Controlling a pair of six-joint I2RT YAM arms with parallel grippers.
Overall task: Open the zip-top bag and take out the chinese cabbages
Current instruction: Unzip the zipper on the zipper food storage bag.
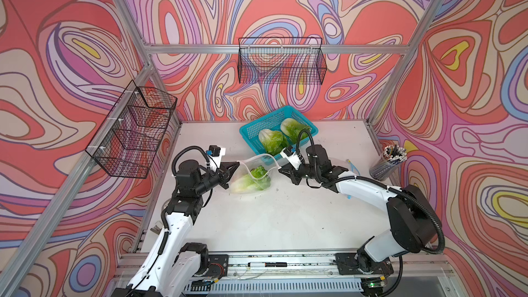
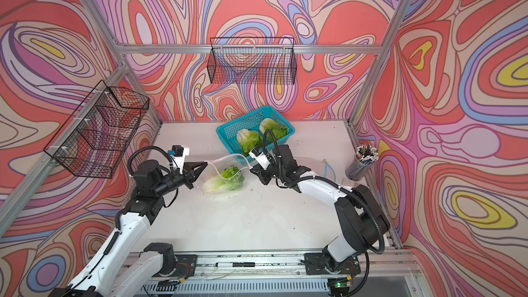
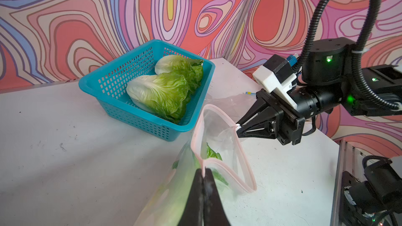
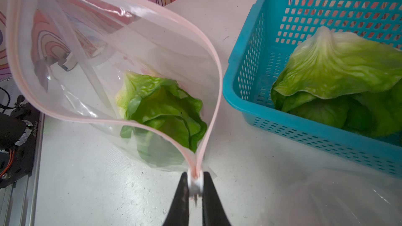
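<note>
**Grip state.** Both grippers are closed on the zip-top bag (image 4: 217, 72), one at each end of its mouth. The left gripper (image 3: 203, 170) pinches the pink rim. The right gripper (image 4: 195, 175) is clamped on the white slider (image 4: 195, 182). The mouth gapes wide between them.

**Location.** One chinese cabbage (image 4: 161, 109) lies inside the bag, just ahead of and below the right gripper, with its leaf end toward the opening. Two other heads sit in the blue basket (image 4: 304, 133) beyond the right gripper, a nearer head (image 1: 273, 140) and a farther head (image 1: 291, 128).

**Handling, as judged.**
- The cabbage looks light and soft, with leaves that would bruise or tear.
- Its firmer whitish base is deepest in the bag, so any hold must span the leafy body gently.
- The film looks limp and slick, and would likely sag shut if either end were released.
</note>
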